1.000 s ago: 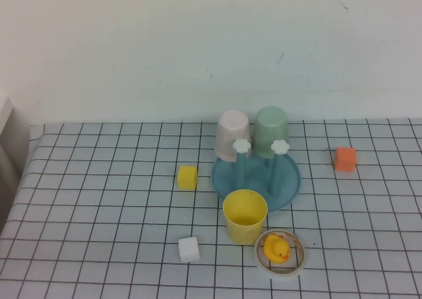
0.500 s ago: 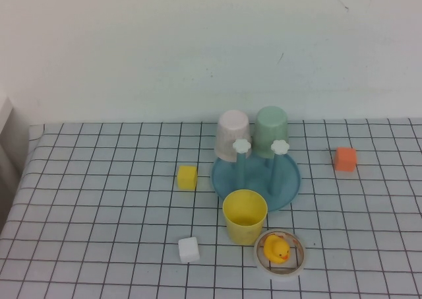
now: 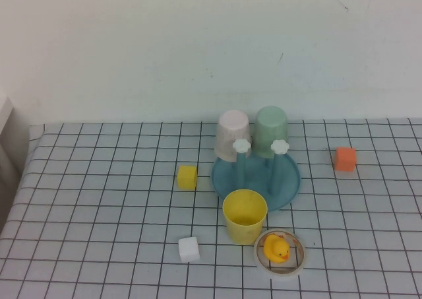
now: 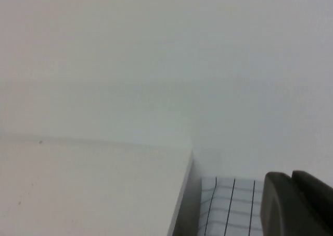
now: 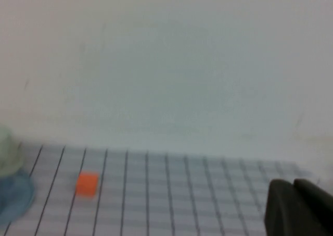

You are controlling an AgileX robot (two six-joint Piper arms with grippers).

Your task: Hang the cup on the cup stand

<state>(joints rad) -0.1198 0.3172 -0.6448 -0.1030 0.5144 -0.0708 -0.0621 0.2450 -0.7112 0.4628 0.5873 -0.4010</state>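
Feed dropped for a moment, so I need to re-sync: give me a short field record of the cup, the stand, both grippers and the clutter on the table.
cup: yellow cup upright, mouth up, on the table just in front of the cup stand; not hung
stand pegs: pink cup and green cup upside down at the back; two front pegs bare
left gripper: out of the high view, near the table's corner
right gripper: out of the high view, off to the right
clutter: yellow block, white block, orange block, duck inside a ring
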